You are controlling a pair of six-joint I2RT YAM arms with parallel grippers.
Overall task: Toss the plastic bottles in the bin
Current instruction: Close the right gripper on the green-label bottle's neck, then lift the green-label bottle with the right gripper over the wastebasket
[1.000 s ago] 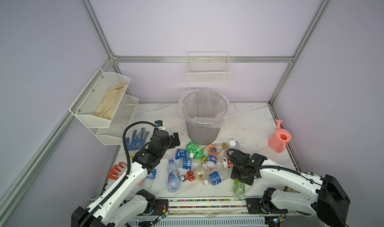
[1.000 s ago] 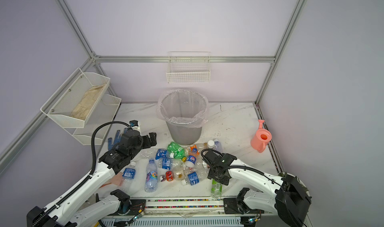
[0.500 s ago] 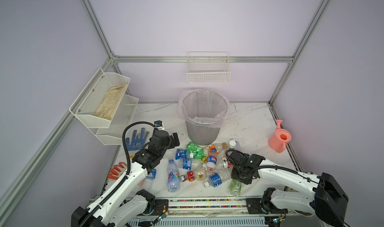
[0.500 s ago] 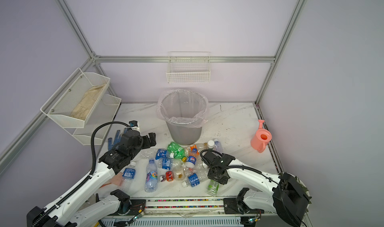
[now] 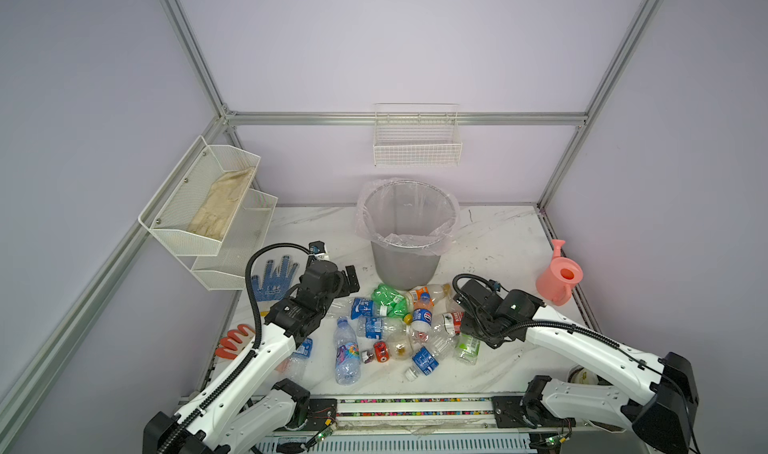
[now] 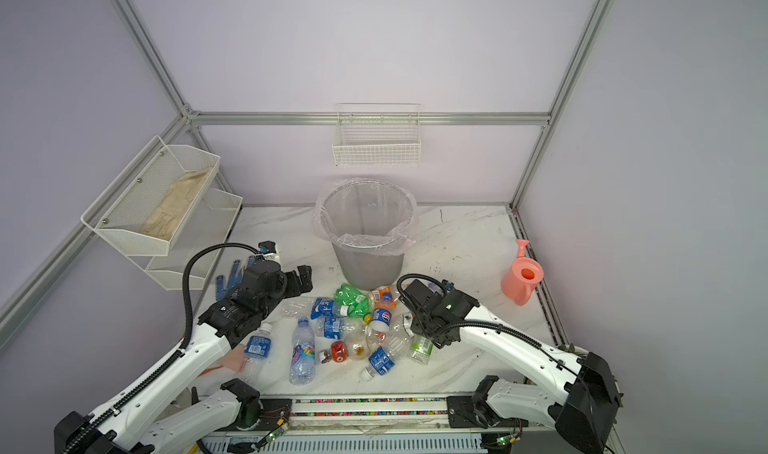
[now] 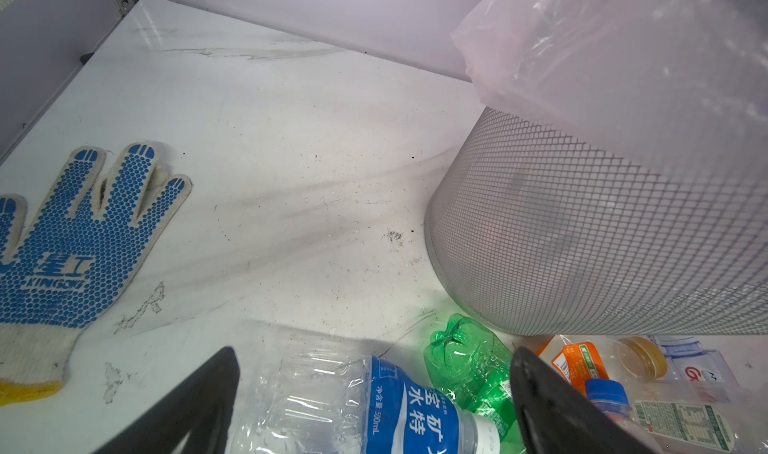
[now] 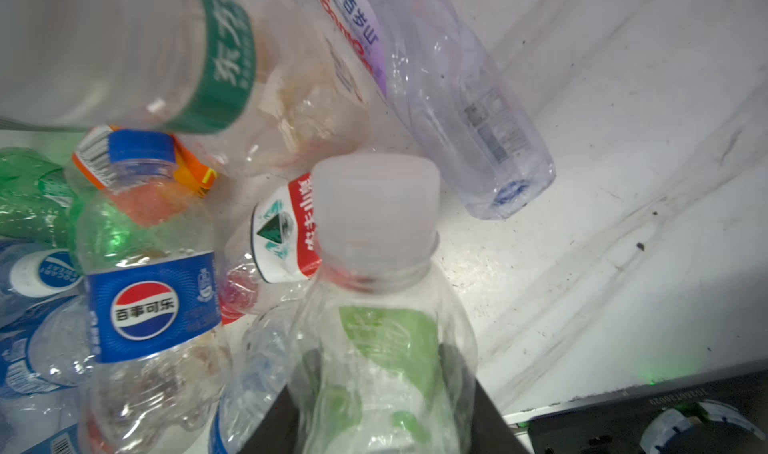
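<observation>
Bin (image 7: pixel 602 223): grey metal mesh; glossy clear film liner (image 7: pixel 602 44). Table (image 7: pixel 291 140): smooth, scuffed, marble-look. Glove (image 7: pixel 75 244) (bin's 8 o'clock): knitted cloth, rubbery dots. Plastic bottles (image 5: pixel 376 327): glossy, crinkled.

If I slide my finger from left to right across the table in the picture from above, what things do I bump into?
Orange glove → blue dotted glove → tall bottle with the colourful label → bin → green-label bottle → pink watering can.

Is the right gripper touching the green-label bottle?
Touching. The right wrist view shows the green-label bottle wedged between both fingers of the right gripper, its sides pressed against them.
</observation>
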